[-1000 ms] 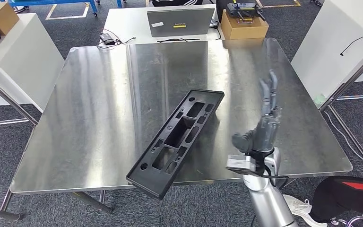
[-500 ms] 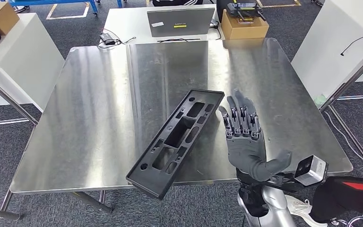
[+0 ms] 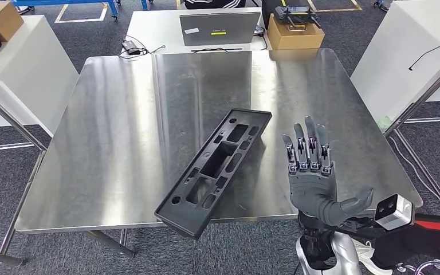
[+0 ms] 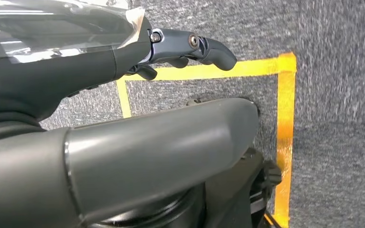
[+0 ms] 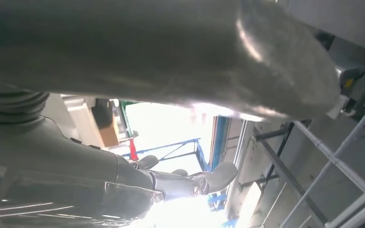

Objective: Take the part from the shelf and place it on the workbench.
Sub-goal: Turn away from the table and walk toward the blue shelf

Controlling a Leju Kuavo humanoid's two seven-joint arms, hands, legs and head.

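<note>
On the left of the steel workbench (image 3: 120,114) there is bare metal. Toward the middle lies the one black part (image 3: 215,171), a long flat tray-like moulding with cut-outs. It rests on the bench with its long axis on a diagonal, the far end pointing toward the back right and the near end poking out past the front edge of the bench. It looks set down already, though that overhang could let it tip if nudged.

Just to the right of the part is the right hand (image 3: 312,172), raised over the front of the bench with fingers pointing up and spread, holding nothing. The part lies to that hand's left, near but not touching, and this is plainly the nearer hand if the part needs pushing further in.

The left hand (image 4: 123,85) shows in its own wrist camera, hanging over grey carpet marked with yellow tape (image 4: 285,137). One finger sticks out and nothing seems to be in it, but I cannot tell for sure how the rest lie.

Behind the bench sit one laptop (image 3: 220,27) and one cardboard box (image 3: 295,31).
</note>
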